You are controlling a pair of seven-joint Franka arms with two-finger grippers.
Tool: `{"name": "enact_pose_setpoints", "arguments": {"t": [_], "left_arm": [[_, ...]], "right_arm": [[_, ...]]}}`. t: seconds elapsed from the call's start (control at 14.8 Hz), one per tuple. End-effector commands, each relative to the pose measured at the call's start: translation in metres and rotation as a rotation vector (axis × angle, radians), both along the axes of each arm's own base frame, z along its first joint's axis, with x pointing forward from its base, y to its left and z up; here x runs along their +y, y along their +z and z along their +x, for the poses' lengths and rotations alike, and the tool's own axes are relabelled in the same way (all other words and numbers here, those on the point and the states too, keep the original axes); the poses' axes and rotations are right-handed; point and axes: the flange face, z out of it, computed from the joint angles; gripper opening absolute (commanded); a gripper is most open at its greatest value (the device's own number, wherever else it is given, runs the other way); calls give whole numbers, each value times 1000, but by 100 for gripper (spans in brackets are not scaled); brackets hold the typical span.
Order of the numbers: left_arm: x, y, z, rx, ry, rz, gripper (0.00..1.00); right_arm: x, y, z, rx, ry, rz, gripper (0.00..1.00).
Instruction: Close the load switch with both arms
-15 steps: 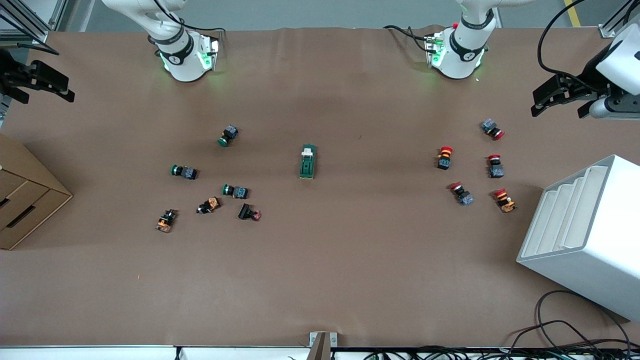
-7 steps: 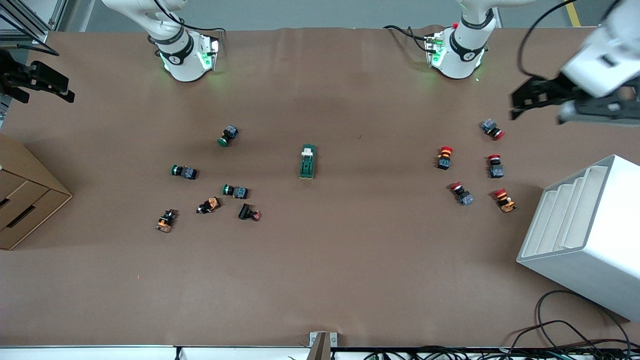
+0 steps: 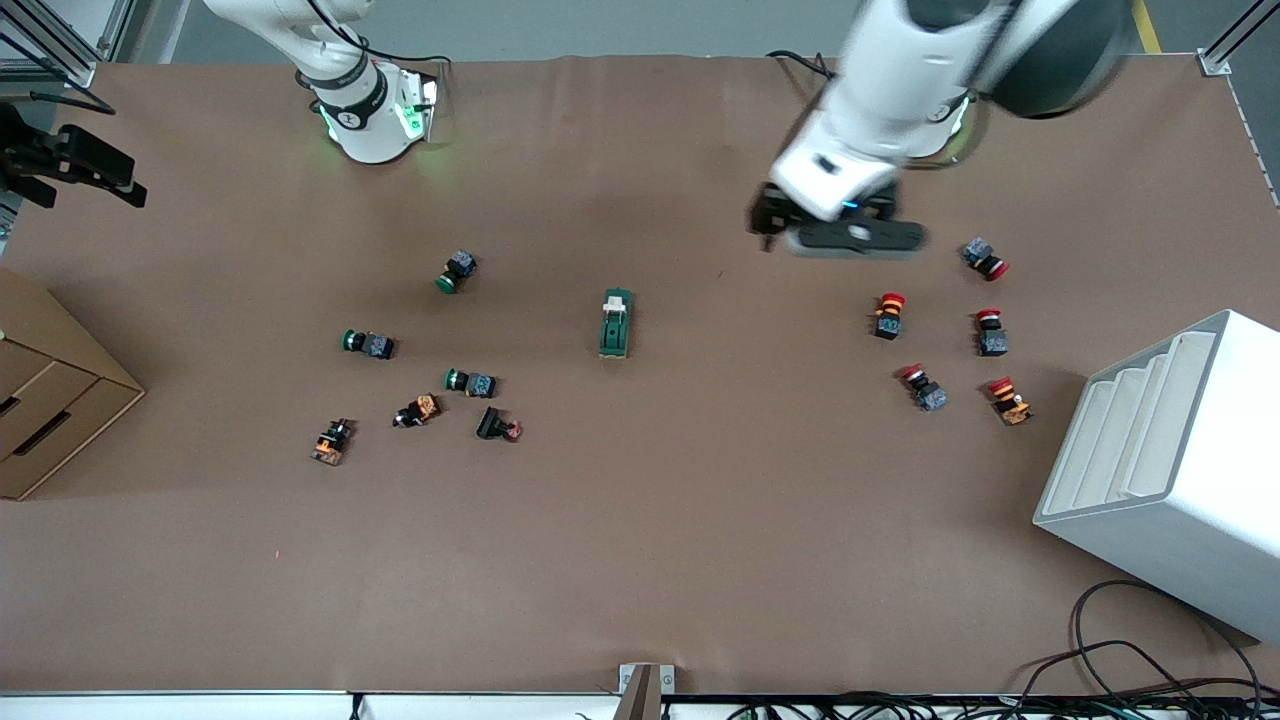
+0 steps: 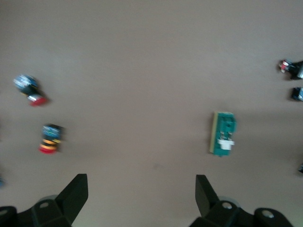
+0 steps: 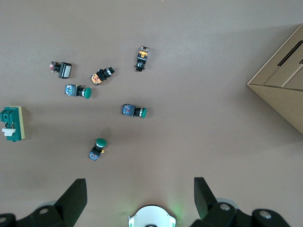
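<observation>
The load switch (image 3: 616, 323), a dark-green block with a cream lever piece at the end toward the robot bases, lies in the middle of the table. It also shows in the left wrist view (image 4: 222, 133) and the right wrist view (image 5: 12, 123). My left gripper (image 3: 775, 218) is open and empty, up over bare table between the switch and the red push-buttons; its open fingers frame bare table in the left wrist view (image 4: 140, 185). My right gripper (image 3: 115, 172) waits open and empty over the table edge at the right arm's end (image 5: 139, 187).
Several green-capped and orange push-buttons (image 3: 470, 382) lie toward the right arm's end. Several red-capped push-buttons (image 3: 888, 314) lie toward the left arm's end. A cardboard box (image 3: 50, 385) and a white rack (image 3: 1160, 470) stand at the table's two ends.
My left arm has swung in from the table edge at its own end toward the middle, now over table near the switch. The right arm and the switch have not moved.
</observation>
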Motion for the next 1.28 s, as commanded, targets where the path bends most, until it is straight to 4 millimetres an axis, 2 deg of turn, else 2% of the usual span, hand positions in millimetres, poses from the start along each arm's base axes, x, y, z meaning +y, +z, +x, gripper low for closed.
{"name": "enact_pose_setpoints", "arguments": {"t": [0.0,0.2,0.4,0.61,0.81,1.08,1.21], "left_arm": [[-34,-31,-34,-28,36,-2,100],[-79,-64,-74,-40,70,-1,100],[-122,-105,-100,-96,120,32,100],[-157,-148,-126,-146,140,51,99],[-177,-186,-153,-221,119,90,98],[-199,-240,-194,-342,133,110,98],[-208,-268,-220,-417,155,91,98]], "right_arm": [[-4,-24,21,32,-7,-8,100],[-4,-43,46,-15,-8,-5,100],[3,-87,71,46,7,-22,100],[16,-101,71,78,7,-24,100],[51,-129,71,109,-126,50,100],[116,-212,69,162,-301,93,100],[155,-244,60,176,-377,90,100]]}}
